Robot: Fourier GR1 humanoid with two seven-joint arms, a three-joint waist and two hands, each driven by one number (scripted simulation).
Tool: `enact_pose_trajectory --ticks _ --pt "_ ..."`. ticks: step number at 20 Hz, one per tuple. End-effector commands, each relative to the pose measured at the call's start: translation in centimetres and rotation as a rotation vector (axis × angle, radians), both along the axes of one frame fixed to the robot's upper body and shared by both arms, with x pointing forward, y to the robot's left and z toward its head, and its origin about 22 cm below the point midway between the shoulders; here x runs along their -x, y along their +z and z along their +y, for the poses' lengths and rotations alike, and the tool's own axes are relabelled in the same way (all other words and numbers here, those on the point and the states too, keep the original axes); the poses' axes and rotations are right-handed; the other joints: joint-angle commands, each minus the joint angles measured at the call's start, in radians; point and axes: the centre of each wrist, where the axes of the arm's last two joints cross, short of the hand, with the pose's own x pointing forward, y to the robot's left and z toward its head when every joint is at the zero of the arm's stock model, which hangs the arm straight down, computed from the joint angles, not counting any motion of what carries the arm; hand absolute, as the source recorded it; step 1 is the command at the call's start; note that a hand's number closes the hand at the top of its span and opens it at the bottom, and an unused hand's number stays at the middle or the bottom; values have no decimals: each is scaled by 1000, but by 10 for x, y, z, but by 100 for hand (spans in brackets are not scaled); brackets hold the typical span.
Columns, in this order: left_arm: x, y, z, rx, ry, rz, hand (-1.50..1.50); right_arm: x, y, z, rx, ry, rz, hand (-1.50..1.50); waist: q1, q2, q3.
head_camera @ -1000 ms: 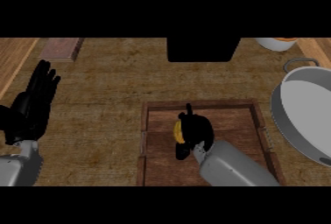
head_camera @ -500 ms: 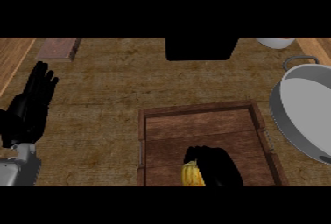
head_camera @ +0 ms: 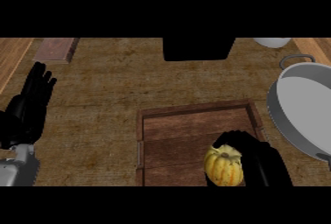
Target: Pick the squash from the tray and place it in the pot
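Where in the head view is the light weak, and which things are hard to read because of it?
In the head view, the right robot hand is nearly all black around the yellow squash, so its outline blurs; the tray looks dim, the pot pale and evenly lit; the left robot hand is also dark.

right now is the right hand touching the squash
Touching. The head view shows the right hand with its fingers curled round the squash, above the tray.

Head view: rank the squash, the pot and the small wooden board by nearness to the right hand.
From the right hand:
1. Squash, held in its fingers over the tray's lower right.
2. Pot, just up and right at the counter's right edge.
3. Wooden board, far across at the upper left corner.
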Motion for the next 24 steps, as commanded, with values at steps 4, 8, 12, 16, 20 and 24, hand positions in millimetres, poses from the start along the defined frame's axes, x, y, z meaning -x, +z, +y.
enact_pose_trajectory --ticks 4,8,12,16,20,24 --pt "0 -6 -7 6 -1 -3 0 13 51 -45 -73 -237 -262 150 11 7 0" --pt "-12 11 -1 4 -11 -14 0 16 64 -80 -49 -303 -302 150 15 10 1" --pt "7 7 -1 16 -37 -9 0 -8 61 -116 -134 -386 -316 150 31 10 2" --pt "7 -2 -11 3 -29 -16 0 -25 52 -140 -148 -392 -304 150 34 10 1" --pt "2 1 -9 6 -39 8 0 -50 45 -179 -237 -425 -268 150 38 11 1" --pt "-6 -9 -15 -1 -39 -9 0 -64 35 -205 -343 -420 -308 150 38 12 1"
